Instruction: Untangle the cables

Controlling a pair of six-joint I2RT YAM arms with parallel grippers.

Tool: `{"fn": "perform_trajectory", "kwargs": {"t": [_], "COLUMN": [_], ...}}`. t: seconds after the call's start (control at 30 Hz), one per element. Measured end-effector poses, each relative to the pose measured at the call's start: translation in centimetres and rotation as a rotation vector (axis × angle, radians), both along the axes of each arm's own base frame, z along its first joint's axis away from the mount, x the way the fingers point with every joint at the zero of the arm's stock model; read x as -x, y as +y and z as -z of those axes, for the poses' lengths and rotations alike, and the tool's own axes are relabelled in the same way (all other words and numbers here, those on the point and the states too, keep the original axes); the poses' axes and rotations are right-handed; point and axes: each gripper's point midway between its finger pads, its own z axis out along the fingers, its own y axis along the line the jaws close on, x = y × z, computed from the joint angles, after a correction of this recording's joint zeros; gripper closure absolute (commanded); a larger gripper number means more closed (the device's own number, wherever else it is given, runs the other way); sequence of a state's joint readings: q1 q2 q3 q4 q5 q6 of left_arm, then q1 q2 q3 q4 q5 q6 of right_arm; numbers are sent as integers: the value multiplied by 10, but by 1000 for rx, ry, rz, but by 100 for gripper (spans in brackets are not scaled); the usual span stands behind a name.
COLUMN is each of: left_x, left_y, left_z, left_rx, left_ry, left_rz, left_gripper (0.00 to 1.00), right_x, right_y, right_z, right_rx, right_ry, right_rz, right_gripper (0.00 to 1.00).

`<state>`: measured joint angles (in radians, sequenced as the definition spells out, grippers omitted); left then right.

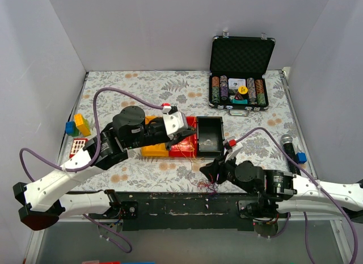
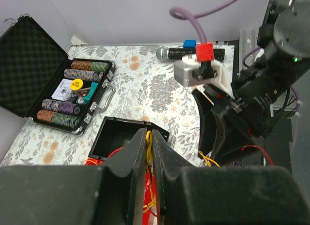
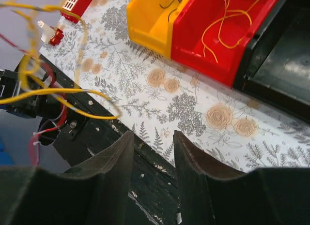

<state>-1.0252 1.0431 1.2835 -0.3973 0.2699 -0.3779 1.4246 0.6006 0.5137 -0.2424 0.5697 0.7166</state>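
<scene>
The whole table (image 1: 170,85) is seen from above and behind the arm bases, facing the back wall. From just behind the left gripper (image 2: 149,134), the table is viewed at close range, facing the right arm (image 2: 271,80) and the case (image 2: 29,60). From behind the right gripper (image 3: 152,138), low over the near edge, the red bin (image 3: 218,36) and black bin (image 3: 286,75) are viewed closely. The black bin is shared by all three views, the case by the top and left-wrist views.
</scene>
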Motion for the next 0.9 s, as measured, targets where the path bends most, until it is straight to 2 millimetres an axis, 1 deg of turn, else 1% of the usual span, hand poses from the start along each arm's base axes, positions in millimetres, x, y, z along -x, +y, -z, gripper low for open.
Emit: {"fn": "perform_trajectory", "kwargs": {"t": [0.07, 0.2, 0.3, 0.4, 0.67, 0.8, 0.83, 0.9], "left_x": [2, 4, 6, 6, 7, 7, 6, 6], "left_y": [0, 2, 2, 2, 2, 2, 2, 2], "left_z": [5, 16, 21, 22, 25, 25, 25, 24], "left_rx": [-10, -34, -45, -47, -53, -51, -50, -47], "left_ry": [3, 6, 6, 4, 3, 2, 2, -1], "left_rz": [8, 21, 31, 34, 37, 36, 36, 33], "left_gripper": [92, 91, 92, 92, 92, 92, 92, 92], "right_x": [-2, -6, -8, -10, -10, -9, -9, -8], "right_y": [1, 2, 1, 2, 23, 29, 32, 38], "right_z": [-13, -28, -32, -36, -42, -46, -47, -49], "right_rx": [8, 46, 78, 98, 176, 177, 172, 162], "right_ry": [-35, -95, -136, -172, -234, -263, -270, -279], "right_rz": [-9, -24, -37, -55, -129, -153, -161, -177], "right_gripper": [50, 46, 43, 39, 33, 34, 36, 47]}}
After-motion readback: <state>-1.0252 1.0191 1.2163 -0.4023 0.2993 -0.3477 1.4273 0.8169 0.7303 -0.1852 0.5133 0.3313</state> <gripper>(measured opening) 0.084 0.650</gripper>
